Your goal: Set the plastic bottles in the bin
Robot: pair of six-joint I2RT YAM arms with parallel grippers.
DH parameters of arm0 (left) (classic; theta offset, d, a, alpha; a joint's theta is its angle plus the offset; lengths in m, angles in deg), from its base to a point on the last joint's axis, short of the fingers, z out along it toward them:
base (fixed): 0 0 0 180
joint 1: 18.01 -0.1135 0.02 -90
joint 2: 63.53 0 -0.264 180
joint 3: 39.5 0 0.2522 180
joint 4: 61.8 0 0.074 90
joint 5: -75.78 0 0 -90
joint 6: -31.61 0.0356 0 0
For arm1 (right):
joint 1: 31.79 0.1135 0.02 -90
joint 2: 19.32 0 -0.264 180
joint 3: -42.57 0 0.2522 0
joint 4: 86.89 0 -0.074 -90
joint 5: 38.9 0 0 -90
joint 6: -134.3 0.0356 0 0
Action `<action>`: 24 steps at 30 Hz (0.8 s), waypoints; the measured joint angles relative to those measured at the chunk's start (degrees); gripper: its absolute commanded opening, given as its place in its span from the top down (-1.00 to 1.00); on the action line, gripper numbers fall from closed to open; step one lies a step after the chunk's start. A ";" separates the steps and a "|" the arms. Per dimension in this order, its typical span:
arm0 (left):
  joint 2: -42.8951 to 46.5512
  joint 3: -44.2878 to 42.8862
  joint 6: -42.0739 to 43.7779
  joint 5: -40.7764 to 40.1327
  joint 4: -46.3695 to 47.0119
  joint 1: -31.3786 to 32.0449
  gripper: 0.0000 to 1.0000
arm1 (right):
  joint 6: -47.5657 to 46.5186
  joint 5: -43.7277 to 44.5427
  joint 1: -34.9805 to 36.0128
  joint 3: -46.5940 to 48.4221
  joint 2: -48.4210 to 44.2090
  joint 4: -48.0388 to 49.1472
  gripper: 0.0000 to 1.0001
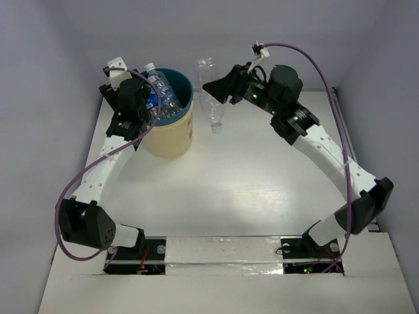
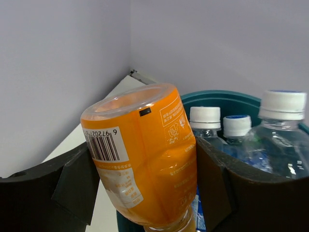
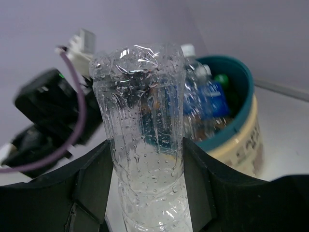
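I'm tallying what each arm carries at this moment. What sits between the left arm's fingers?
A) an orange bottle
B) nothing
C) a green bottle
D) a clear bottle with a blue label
A: in the left wrist view the orange bottle, barcode showing, is clamped between the left arm's dark fingers.

Orange bottle (image 2: 149, 159); teal, apparently cream-walled bin (image 1: 171, 139)
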 measured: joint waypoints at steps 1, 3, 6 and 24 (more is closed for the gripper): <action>-0.50 0.74 0.68 -0.42 1.18 0.00 -0.07 | 0.17 0.46 0.61 2.29 1.84 0.98 0.06; -1.27 2.56 1.29 -0.61 2.80 0.00 -0.24 | 0.59 1.18 1.49 6.86 5.70 2.32 0.06; -1.46 5.31 1.60 -0.33 4.28 0.00 -0.65 | 0.72 3.15 2.12 14.71 12.02 3.69 0.06; 12.92 5.38 -5.88 11.72 1.64 -0.24 -0.98 | -7.67 15.47 4.94 41.92 42.62 8.41 0.09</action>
